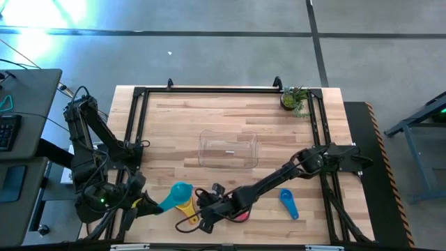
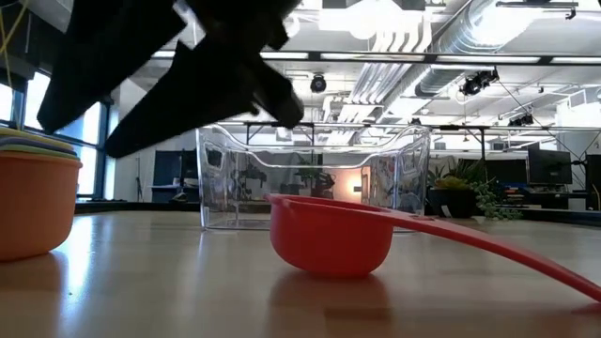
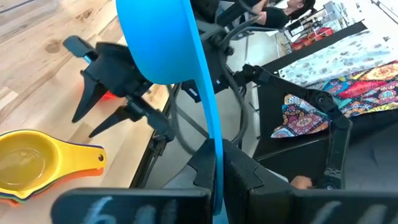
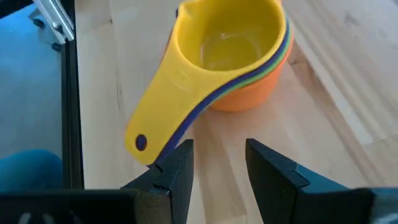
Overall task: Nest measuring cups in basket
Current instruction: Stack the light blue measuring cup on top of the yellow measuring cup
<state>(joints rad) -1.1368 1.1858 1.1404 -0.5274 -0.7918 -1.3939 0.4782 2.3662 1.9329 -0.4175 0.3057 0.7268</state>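
My left gripper point(image 1: 148, 203) at the near left is shut on a teal measuring cup point(image 1: 180, 192), whose bowl point(image 3: 155, 37) is upright. Beside it a nested stack of cups, yellow on top point(image 1: 187, 209) point(image 4: 230, 50), rests on its orange base point(image 2: 33, 202) on the table. My right gripper point(image 4: 217, 165) point(image 1: 204, 211) is open, its fingers just short of the stack's handle end point(image 4: 144, 138). A coral cup point(image 2: 329, 235) sits upright under the right arm. A blue cup point(image 1: 289, 203) lies to the right. The clear basket point(image 1: 228, 150) stands mid-table. My left gripper pinches the teal cup's flat handle point(image 3: 214, 146) between its two fingers, and the handle runs along them. The bowl sticks out past the fingertips, open side up and lifted clear of the table.
A small potted plant point(image 1: 295, 99) stands at the far right corner. A black frame point(image 1: 139, 125) runs along the table's left, far and right edges. Bare wood lies between the basket and the cups at the near edge.
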